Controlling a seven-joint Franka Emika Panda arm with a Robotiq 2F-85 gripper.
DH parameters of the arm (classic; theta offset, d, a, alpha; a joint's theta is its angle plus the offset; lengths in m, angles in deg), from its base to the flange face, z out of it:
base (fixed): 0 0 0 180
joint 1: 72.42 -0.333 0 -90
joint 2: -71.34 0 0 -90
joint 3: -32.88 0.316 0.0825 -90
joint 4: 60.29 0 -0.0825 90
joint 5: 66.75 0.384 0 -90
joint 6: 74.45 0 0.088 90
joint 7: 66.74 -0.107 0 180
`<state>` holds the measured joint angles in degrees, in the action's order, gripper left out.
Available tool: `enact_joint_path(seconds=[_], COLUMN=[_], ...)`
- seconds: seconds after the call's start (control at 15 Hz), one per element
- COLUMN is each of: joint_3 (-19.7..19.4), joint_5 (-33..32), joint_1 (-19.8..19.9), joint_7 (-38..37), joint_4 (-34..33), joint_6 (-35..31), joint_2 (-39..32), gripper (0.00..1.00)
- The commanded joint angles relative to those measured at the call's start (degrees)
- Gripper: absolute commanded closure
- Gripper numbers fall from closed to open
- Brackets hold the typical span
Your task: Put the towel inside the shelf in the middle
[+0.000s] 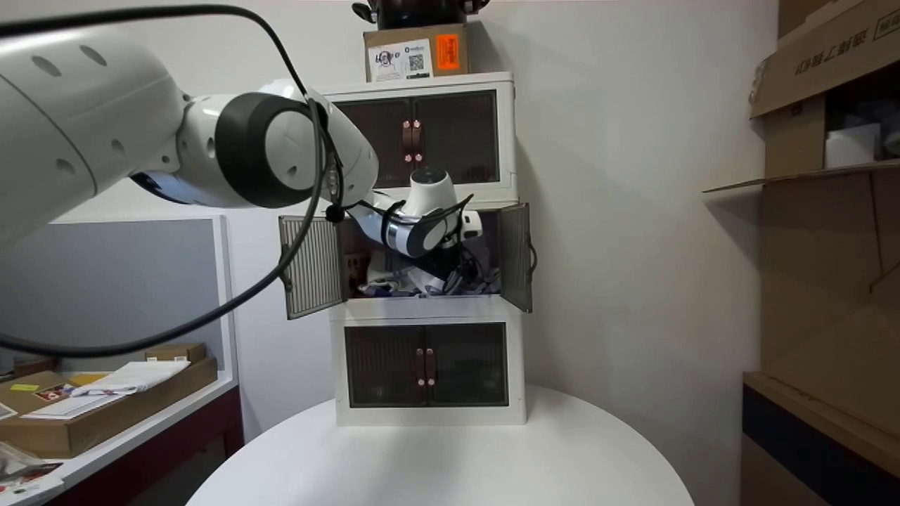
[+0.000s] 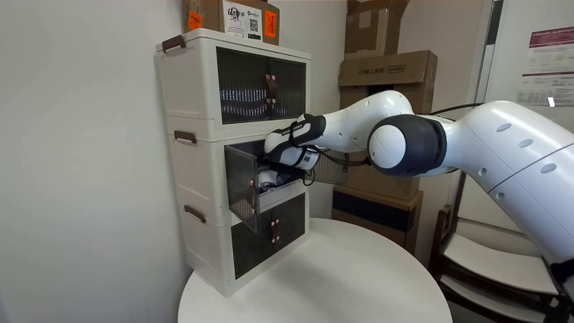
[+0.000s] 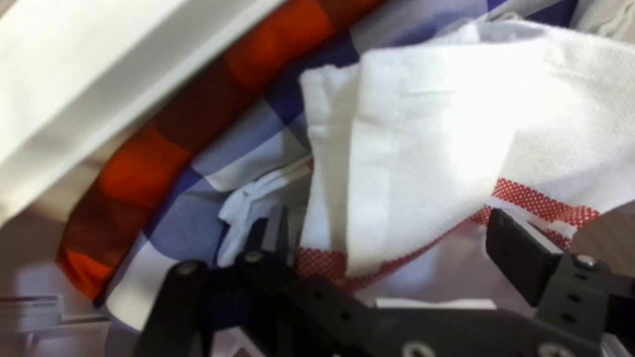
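Spread wide, the black hand (image 3: 387,218) pinches nothing, and the white, red-striped towel (image 3: 426,139) lies just in front of it inside the middle shelf (image 1: 422,308), so putting it in looks done and only backing out seems left.

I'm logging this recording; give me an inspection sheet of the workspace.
Surface: white round table bearing a white three-tier cabinet.
Job's things: white towel with a red band lies in the middle compartment, whose two doors stand open.
Clutter: orange-checked fabric and blue-checked fabric share that compartment.
Gripper: inside the compartment, open, fingers well apart, towel visible between them.
Cables: black cable hangs in a wide loop beside the arm.
Surroundings: labelled cardboard box atop the cabinet; stacked cardboard boxes nearby.
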<state>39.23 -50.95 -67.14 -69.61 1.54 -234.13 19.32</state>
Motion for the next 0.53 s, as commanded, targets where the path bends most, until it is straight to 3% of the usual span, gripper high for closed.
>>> enact_joint_path(seconds=[0.0, 0.13, 0.27, 0.33, 0.4, 0.47], joint_3=[0.1, 0.1, 2.8, 8.5, 10.4, 5.4], joint_5=[-0.5, -0.5, -0.8, 1.4, 2.6, 0.9], joint_1=[0.0, 0.0, 1.4, 4.4, 4.9, 2.3], joint_7=[-0.4, -0.4, 4.8, 10.4, 11.4, 6.6], joint_4=[0.2, 0.6, 2.0, 2.3, 0.7, 0.5], joint_6=[0.1, 0.1, 0.8, 5.1, 6.7, 3.0], joint_2=[0.2, 0.3, 1.5, 2.5, 1.7, 0.5], gripper=[0.00, 0.00, 0.00, 0.00, 0.00, 0.00])
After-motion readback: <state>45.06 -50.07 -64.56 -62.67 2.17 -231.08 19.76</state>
